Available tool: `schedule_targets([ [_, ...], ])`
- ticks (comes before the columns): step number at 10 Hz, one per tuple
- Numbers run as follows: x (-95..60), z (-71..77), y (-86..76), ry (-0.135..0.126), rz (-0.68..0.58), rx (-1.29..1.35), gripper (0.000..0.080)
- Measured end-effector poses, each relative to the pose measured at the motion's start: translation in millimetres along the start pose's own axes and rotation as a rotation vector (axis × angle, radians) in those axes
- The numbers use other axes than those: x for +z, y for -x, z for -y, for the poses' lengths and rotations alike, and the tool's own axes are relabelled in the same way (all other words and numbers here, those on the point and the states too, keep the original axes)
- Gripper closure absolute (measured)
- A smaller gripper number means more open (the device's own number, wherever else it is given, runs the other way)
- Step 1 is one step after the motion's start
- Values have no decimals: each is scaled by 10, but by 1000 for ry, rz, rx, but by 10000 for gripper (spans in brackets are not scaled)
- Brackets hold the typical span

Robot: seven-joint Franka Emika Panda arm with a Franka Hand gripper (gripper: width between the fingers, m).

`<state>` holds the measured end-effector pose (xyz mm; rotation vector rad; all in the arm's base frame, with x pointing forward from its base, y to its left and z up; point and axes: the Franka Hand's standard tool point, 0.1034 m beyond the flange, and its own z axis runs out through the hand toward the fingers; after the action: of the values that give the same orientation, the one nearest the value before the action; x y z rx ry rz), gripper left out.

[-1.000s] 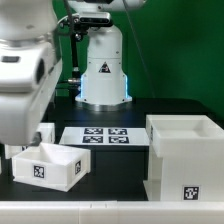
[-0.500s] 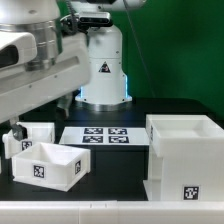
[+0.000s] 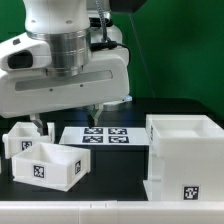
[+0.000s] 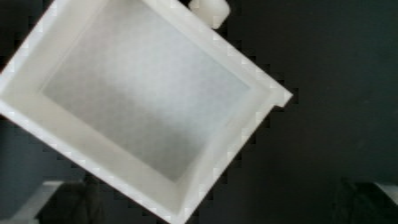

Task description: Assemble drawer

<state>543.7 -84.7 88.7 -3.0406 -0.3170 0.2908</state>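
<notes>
Your gripper (image 3: 42,126) hangs over the drawer box (image 3: 42,165), lower left in the exterior view; it is wide open, and no hold shows. Risk: an off-centre descent strikes the thin wall, shoving the box

Panda arm (image 3: 60,40) is hanging over the worktop near its edge on the exterior view's left, wrist vertical. The gripper (image 3: 67,118) is pointing straight down, fingers (image 3: 39,124) standing spread wide, gripping nothing.
</notes>
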Motion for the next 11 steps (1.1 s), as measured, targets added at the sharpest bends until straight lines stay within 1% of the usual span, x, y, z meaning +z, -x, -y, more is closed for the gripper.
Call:
schedule_targets([
  [1,7,18,-4,-2,0,104,150],
  [2,38,51,-6,-1,6,274,150],
  [3,93,74,-1,-3,15,386,150],
  [4,172,98,10,-25,26,504,150],
  [5,232,116,11,-61,33,631,150],
  [6,233,109,-11,-72,20,628,150],
  [9,254,135,-15,-72,24,622,150],
  [10,332,165,-10,-72,36,619,150],
  [11,373,195,-26,-70,35,613,150],
])
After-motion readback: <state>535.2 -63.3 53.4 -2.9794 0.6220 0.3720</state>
